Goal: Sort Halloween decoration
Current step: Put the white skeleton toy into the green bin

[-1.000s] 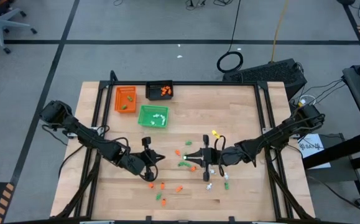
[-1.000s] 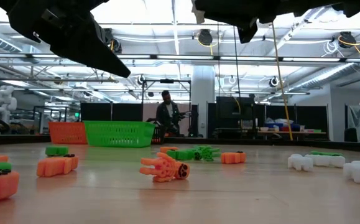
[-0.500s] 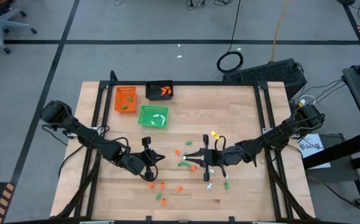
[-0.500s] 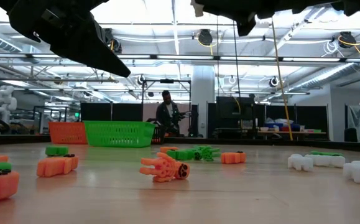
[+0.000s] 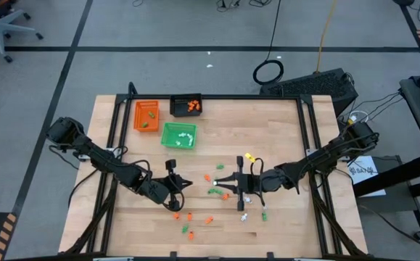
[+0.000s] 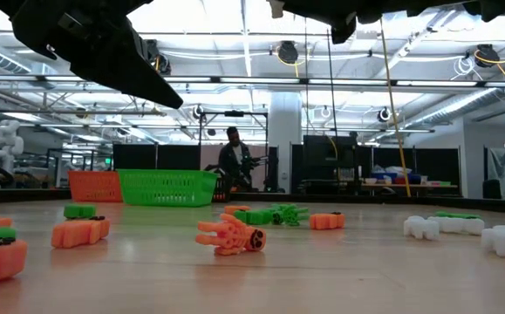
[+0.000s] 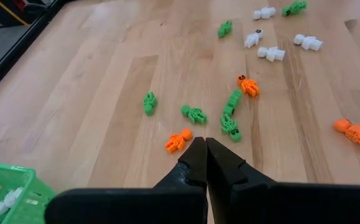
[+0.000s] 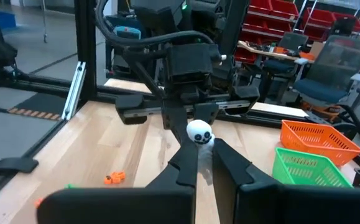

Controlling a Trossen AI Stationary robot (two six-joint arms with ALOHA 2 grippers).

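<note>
Two dark arms reach in over the wooden table [image 5: 282, 123] from its left and right sides, meeting near its middle. Taking the green tray [image 5: 178, 135] as the landmark: the orange tray [image 5: 146, 115] sits just beside it toward the table's far left corner, and the black tray [image 5: 186, 106] lies just beyond it at the far edge, with orange pieces inside.

Left tool [image 7: 204, 149] hangs above the table on the near side of the green tray, its fingers pressed together with nothing between them — tiny figures lie scattered on the wood under it. Right tool [image 8: 203, 149] is held up off the table, nearer than the green tray and off to its right, its fingers clamped on a small white skull-headed piece [image 8: 199, 131].

Halloween decoration [image 5: 210, 217] — tiny orange, green and white pieces — is strewn over the table's middle and near part, on the near side of the green tray and to its right. A few white pieces lie inside the green tray itself.
</note>
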